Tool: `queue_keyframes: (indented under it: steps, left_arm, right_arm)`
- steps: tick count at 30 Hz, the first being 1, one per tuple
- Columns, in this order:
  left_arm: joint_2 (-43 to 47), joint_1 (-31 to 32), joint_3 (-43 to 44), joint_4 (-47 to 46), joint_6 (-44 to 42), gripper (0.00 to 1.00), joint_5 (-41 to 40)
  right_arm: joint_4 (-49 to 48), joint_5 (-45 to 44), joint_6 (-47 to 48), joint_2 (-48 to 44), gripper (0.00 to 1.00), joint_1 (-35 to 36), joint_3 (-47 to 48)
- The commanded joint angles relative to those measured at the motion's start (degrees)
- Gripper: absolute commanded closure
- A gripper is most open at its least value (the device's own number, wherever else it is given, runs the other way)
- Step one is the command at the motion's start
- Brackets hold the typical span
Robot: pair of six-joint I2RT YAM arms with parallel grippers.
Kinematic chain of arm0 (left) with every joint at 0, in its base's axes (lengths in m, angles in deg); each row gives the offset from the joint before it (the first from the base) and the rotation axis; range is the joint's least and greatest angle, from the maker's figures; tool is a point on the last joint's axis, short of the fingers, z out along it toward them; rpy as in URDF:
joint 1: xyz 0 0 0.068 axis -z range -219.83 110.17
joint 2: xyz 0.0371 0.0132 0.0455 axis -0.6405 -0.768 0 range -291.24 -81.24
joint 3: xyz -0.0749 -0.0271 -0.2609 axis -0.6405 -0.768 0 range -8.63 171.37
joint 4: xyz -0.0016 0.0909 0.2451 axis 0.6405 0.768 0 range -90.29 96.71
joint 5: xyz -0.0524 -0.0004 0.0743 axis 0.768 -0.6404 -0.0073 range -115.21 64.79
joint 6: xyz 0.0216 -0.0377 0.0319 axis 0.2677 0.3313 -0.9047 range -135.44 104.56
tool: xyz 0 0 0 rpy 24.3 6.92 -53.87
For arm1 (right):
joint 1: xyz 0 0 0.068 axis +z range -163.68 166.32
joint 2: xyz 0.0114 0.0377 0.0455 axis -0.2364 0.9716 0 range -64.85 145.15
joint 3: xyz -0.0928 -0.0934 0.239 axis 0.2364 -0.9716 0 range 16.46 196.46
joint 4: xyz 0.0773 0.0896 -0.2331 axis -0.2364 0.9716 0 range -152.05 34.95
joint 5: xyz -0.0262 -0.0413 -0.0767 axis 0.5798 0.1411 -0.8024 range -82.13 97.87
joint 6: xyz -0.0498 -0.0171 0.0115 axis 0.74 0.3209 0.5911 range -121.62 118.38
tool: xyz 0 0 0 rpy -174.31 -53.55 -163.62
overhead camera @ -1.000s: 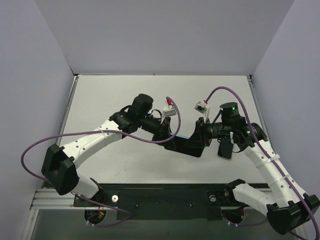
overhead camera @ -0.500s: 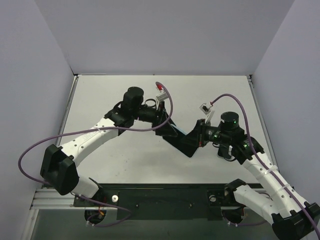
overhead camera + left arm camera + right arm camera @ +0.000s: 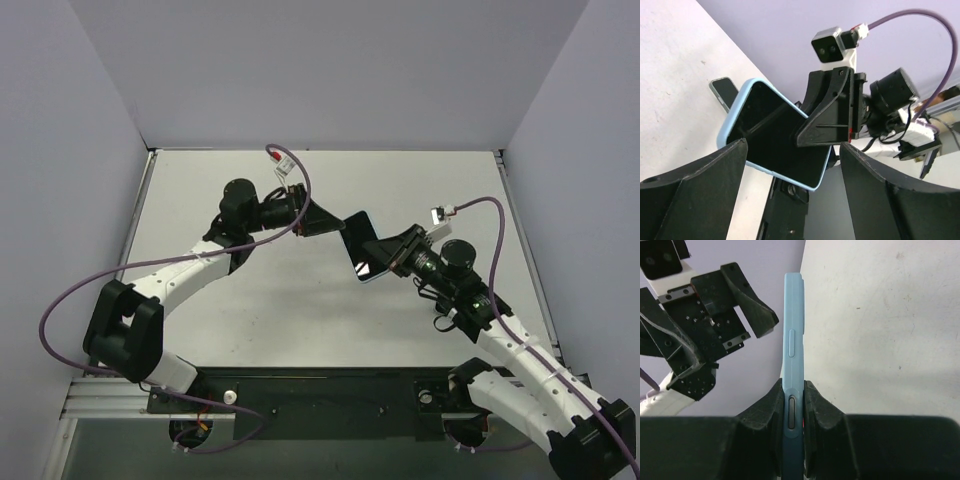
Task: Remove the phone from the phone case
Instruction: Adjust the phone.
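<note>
My right gripper [image 3: 793,390] is shut on the light-blue phone case [image 3: 792,330], pinching its thin edge with the side buttons facing the camera. In the top view the case [image 3: 358,235] hangs tilted above the table's middle, with the right gripper [image 3: 388,250] at its right end. My left gripper [image 3: 330,222] stands open just left of the case, touching nothing. Its wrist view shows the phone's dark screen beyond the spread fingers [image 3: 695,190]. Behind the case's far corner, a dark slab with a pale rim, apparently another phone [image 3: 722,91], lies flat on the table.
The white table [image 3: 250,290] is walled by purple panels at the back and sides. A black rail [image 3: 330,390] runs along the near edge between the arm bases. Purple cables loop off both wrists.
My left gripper has opened, let go of the case and moved toward the back. The right gripper has swung the case toward the back.
</note>
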Motion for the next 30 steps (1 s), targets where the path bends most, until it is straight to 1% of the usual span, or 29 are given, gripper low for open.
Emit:
queue_keyframes:
  steps: [1,2,4,6,8,9,11,12,16,19,20,22,23,24,27,30]
  left_arm:
    - [-0.44,0.50,-6.67,-24.42,15.65,0.16,-5.80]
    - [-0.35,0.58,-6.94,-24.81,16.45,0.18,-6.34]
    - [-0.09,0.58,-6.68,-21.40,16.11,0.22,-8.79]
    - [0.35,0.58,-5.98,-16.22,15.41,0.25,-11.34]
    - [1.14,0.58,-4.84,-10.25,14.18,0.26,-15.02]
    - [1.84,0.58,-4.58,-7.52,13.65,0.26,-16.18]
    - [2.89,1.02,-5.18,-6.01,14.60,0.24,-18.90]
    - [3.25,1.20,-5.45,-5.57,15.22,0.20,-20.65]
    - [3.43,2.69,-5.02,-6.27,16.20,0.19,-21.72]
    - [2.46,3.75,-3.87,-4.07,16.28,0.19,-21.99]
    - [2.20,3.92,-4.04,-5.72,16.72,0.21,-22.25]
    - [1.32,4.45,-4.13,-8.88,18.47,0.28,-21.90]
    - [0.19,4.71,-3.87,-9.95,19.87,0.36,-21.46]
    - [-0.87,4.72,-3.35,-12.48,20.84,0.39,-20.24]
    - [-2.72,4.72,-2.90,-18.38,24.62,0.52,-18.30]
    - [-3.69,4.80,-2.38,-22.17,25.25,0.57,-16.11]
  right_arm:
    - [-23.12,-8.57,-5.27,0.61,1.00,3.68,-2.97]
    - [-24.19,-9.45,-5.18,0.96,1.00,4.56,-3.24]
    - [-26.13,-11.74,-4.65,0.96,1.00,5.36,-3.68]
    - [-26.93,-12.88,-4.04,0.79,1.00,5.71,-3.59]
    - [-26.58,-14.64,-3.34,-0.09,1.00,6.15,-3.68]
    - [-25.19,-15.17,-2.99,-0.18,1.00,6.15,-3.24]
    - [-23.77,-15.26,-2.63,-0.18,1.00,6.24,-2.89]
    - [-24.38,-15.43,-2.81,-0.18,1.00,6.33,-3.15]
    - [-27.71,-15.43,-3.86,0.17,1.00,6.59,-4.12]
    - [-28.77,-15.26,-4.13,0.61,1.00,6.94,-3.68]
    - [-28.78,-15.17,-4.13,0.70,1.00,7.21,-3.24]
    - [-30.43,-15.17,-4.39,1.49,1.00,7.73,-3.24]
    - [-31.05,-15.17,-4.65,1.93,1.00,8.08,-3.41]
    - [-32.63,-15.17,-5.35,2.36,1.00,8.26,-3.50]
    - [-35.01,-14.21,-6.85,4.38,1.00,8.70,-3.33]
    - [-35.72,-14.46,-7.29,4.74,1.00,8.97,-3.42]
